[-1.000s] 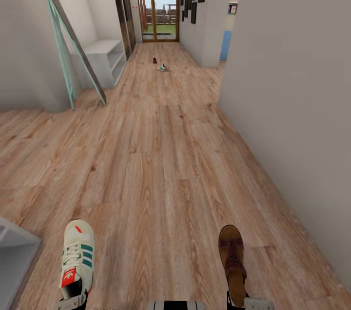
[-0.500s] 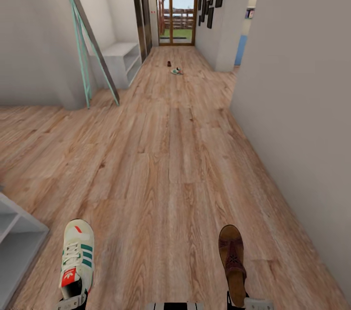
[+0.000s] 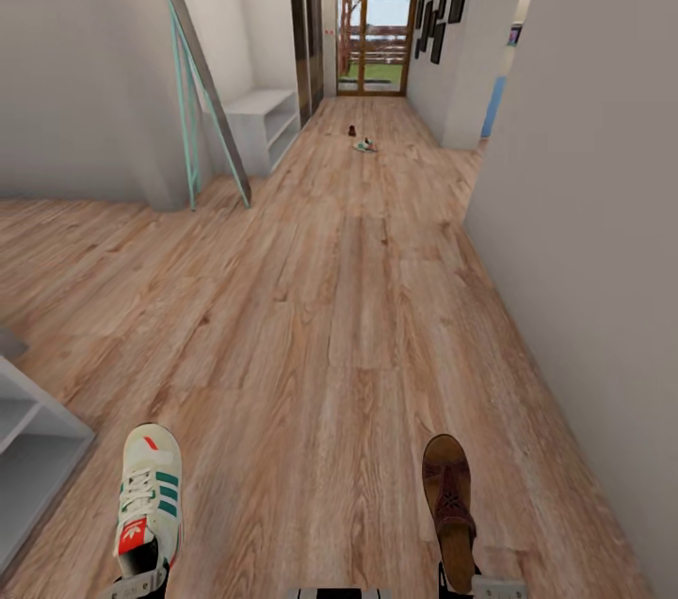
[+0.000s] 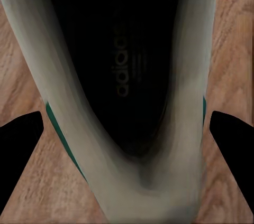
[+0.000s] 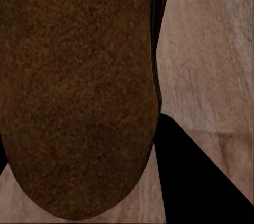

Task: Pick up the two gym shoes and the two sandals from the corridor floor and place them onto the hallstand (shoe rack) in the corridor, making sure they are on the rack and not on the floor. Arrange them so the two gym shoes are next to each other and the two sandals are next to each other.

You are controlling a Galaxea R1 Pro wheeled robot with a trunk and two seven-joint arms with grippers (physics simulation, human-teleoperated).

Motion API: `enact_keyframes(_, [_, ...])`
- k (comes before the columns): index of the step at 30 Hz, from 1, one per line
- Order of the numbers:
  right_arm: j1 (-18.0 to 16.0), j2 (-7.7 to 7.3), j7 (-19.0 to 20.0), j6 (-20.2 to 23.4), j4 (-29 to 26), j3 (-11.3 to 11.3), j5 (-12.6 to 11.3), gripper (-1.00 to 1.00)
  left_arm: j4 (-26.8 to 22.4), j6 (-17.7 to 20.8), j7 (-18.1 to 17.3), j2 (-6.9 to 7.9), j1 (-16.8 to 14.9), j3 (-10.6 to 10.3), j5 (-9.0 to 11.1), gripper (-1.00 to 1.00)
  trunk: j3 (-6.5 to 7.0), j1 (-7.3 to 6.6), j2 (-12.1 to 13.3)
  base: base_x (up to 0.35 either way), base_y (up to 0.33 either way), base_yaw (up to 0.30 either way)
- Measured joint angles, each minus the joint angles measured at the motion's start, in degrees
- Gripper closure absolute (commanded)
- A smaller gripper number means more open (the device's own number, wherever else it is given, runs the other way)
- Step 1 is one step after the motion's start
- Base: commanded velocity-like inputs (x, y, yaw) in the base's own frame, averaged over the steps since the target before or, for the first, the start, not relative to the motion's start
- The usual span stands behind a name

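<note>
Corridor floor [image 3: 339,298] runs ahead to a glazed door. Left end effector [image 3: 141,580] is clamped on a sneaker [image 3: 148,497] by its heel; right end effector [image 3: 461,585] likewise grips a sandal [image 3: 450,500]. Far beyond both, a second sneaker [image 3: 365,146] and sandal [image 3: 351,131] lie on the floor. A grey shelf unit [image 3: 28,448] stands just left of the left end effector. Judgement: nothing racked yet; all four pending.

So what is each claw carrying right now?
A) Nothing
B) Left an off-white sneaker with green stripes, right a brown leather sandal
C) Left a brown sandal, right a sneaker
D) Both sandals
B: in the head view the off-white sneaker with green stripes sits at the left claw and the brown leather sandal at the right claw.
</note>
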Motion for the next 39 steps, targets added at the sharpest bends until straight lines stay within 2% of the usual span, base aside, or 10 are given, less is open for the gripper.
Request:
enact_keyframes(7, [-0.01,0.0,-0.01,0.0,0.02,0.02,-0.01,1.0,-0.02,0.02,0.1,0.08,0.01,0.03,0.0,1.0,0.49,0.0,0.0,0.233,-0.12,0.194])
enact_keyframes(13, [-0.01,0.0,-0.01,0.0,0.02,0.02,0.02,1.0,0.0,0.02,0.11,0.11,0.01,0.03,0.0,1.0,0.9,0.02,0.0,0.057,-0.013,0.194])
enact_keyframes(24, [-0.01,0.0,-0.01,0.0,0.02,0.02,0.02,1.0,0.06,0.02,0.11,0.09,0.01,0.02,0.0,1.0,1.66,0.02,0.0,0.002,-0.008,0.194])
enact_keyframes(32, [0.0,0.0,0.0,0.0,-0.09,0.0,0.02,1.0,0.05,0.0,0.11,0.09,-0.01,0.0,0.0,1.0,2.22,0.02,0.0,-0.016,-0.215,0.194])
enact_keyframes(39, [0.0,0.0,-0.01,0.0,-0.09,0.01,0.02,1.0,0.06,0.01,0.11,0.09,0.01,0.01,0.0,1.0,2.7,0.04,0.0,-0.184,-0.192,0.194])
